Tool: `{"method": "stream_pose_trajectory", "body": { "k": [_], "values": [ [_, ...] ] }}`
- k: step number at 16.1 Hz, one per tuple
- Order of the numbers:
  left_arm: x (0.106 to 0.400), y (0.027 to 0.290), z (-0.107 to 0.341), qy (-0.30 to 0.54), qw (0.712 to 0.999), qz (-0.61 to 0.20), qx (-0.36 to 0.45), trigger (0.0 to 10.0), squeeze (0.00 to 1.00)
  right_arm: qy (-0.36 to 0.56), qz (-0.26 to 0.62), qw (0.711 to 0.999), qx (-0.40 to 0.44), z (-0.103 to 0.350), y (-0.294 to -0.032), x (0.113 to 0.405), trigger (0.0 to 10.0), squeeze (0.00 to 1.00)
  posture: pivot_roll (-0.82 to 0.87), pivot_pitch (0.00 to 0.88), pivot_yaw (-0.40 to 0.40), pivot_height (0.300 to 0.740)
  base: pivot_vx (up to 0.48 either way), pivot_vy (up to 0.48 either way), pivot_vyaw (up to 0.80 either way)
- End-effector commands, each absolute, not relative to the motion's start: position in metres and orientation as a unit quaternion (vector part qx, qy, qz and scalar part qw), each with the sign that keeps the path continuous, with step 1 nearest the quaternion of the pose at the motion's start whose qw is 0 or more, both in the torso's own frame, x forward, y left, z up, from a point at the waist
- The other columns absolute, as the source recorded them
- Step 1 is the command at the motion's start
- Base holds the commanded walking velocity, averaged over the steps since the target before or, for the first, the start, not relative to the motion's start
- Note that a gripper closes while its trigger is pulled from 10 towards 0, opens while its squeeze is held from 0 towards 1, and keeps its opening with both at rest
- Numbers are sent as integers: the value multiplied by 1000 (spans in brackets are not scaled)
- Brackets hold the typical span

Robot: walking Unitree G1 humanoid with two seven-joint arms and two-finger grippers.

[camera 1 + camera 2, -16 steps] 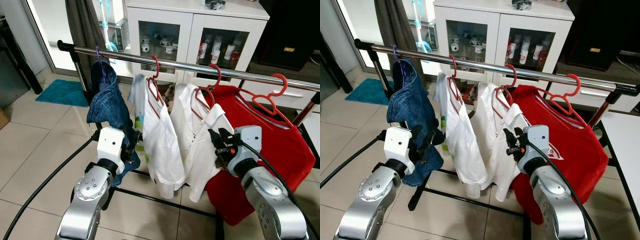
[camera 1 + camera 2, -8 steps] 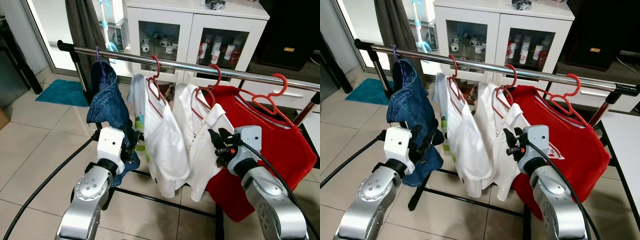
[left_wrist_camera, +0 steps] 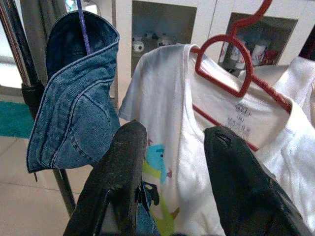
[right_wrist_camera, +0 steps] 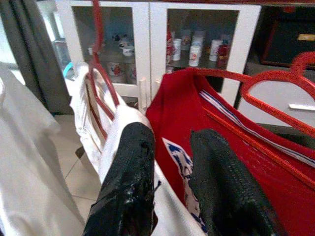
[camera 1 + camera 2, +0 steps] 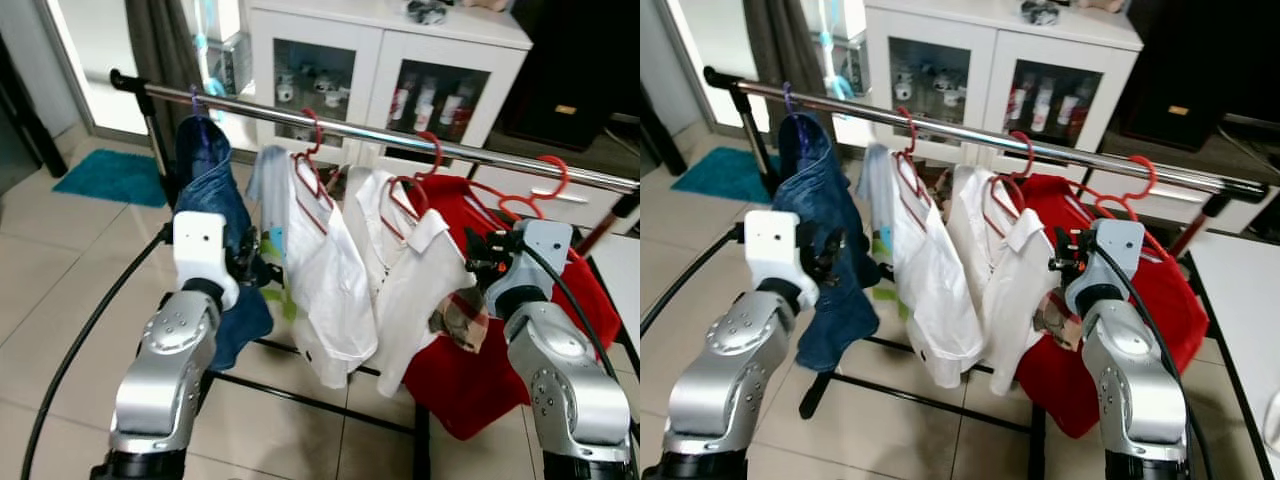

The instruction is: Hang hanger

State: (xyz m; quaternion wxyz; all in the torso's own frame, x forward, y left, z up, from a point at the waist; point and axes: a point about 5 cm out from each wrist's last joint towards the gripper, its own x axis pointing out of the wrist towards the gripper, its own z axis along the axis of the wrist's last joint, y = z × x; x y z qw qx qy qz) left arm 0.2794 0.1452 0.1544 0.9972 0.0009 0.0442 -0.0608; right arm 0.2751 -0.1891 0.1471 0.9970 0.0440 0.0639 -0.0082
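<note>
A chrome rail carries several garments. A denim piece hangs on a purple hanger at the left. Beside it hang a white T-shirt and a white shirt, each on a red hanger. A red T-shirt hangs on a red hanger at the right. My left gripper is open and empty, between the denim and the white T-shirt. My right gripper is open and empty, in front of the red T-shirt, beside the white shirt.
A white cabinet with glass doors and cups stands behind the rail. A teal mat lies on the tiled floor at the left. The rack's black base bars run under the clothes. A black cable trails from my left arm.
Both arms have risen. My right gripper has moved right, from the white shirt to the red T-shirt. The white T-shirt swung to the right and stayed there. The camera shifted a little.
</note>
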Motion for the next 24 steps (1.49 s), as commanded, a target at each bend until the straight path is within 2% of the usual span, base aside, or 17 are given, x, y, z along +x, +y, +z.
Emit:
{"method": "stream_pose_trajectory", "body": {
  "k": [1,2,3,4,5,6,7,8,9,10,13,17,19,20,22,24],
  "values": [
    [280,140,158,48,997,-65,-1,10000,0,58,-11,998,39,155,-191,276,10000,0,-117,0,-90,740,0,0,0],
    [275,139,155,63,996,-69,-6,10000,0,56,-17,998,36,158,-191,275,10000,0,-120,0,-81,740,0,0,0],
    [274,139,154,64,995,-73,-7,10000,247,57,-17,998,36,157,-190,274,10000,122,-118,0,-77,740,0,0,0],
    [272,138,153,66,995,-78,-10,10000,537,60,-19,997,39,154,-189,272,10000,694,-115,0,-69,740,0,0,0],
    [272,137,153,69,994,-80,-15,10000,871,61,-21,997,45,153,-187,270,10000,1000,-115,0,-67,740,0,0,0],
    [274,136,154,68,994,-83,-8,10000,859,60,-22,997,46,153,-188,269,10000,1000,-117,0,-65,740,0,0,0],
    [276,135,155,67,994,-84,-5,10000,800,58,-22,997,42,155,-190,270,10000,1000,-122,0,-66,740,0,0,0],
    [277,134,156,66,994,-85,-4,10000,796,57,-22,997,39,157,-190,270,10000,1000,-123,0,-65,740,0,0,0],
    [277,134,157,69,994,-86,-3,10000,553,55,-24,997,38,161,-192,271,10000,925,-126,0,-61,740,0,0,0],
    [275,135,157,74,994,-86,3,10000,0,53,-23,998,34,165,-193,270,10000,0,-124,0,-44,740,0,0,0],
    [273,130,156,79,991,-106,12,10000,0,46,-31,998,37,171,-197,265,10000,0,-132,0,-39,740,0,0,0],
    [276,131,155,83,991,-101,23,10000,0,34,-21,998,40,181,-192,273,10000,0,-133,0,-44,740,0,0,0],
    [283,132,160,71,992,-98,25,10000,0,41,-32,998,37,180,-201,275,10000,0,-119,0,-58,740,0,0,0],
    [284,134,162,66,993,-95,31,10000,0,48,-19,998,39,176,-198,274,10000,51,-105,0,-66,740,0,0,0],
    [285,135,163,61,994,-91,27,10000,0,62,-2,996,57,170,-194,275,10000,1000,-102,0,-52,740,0,0,0],
    [284,130,164,59,992,-109,20,10000,0,67,30,995,71,169,-186,272,10000,1000,-112,0,-30,740,0,0,0]
  ]
}}
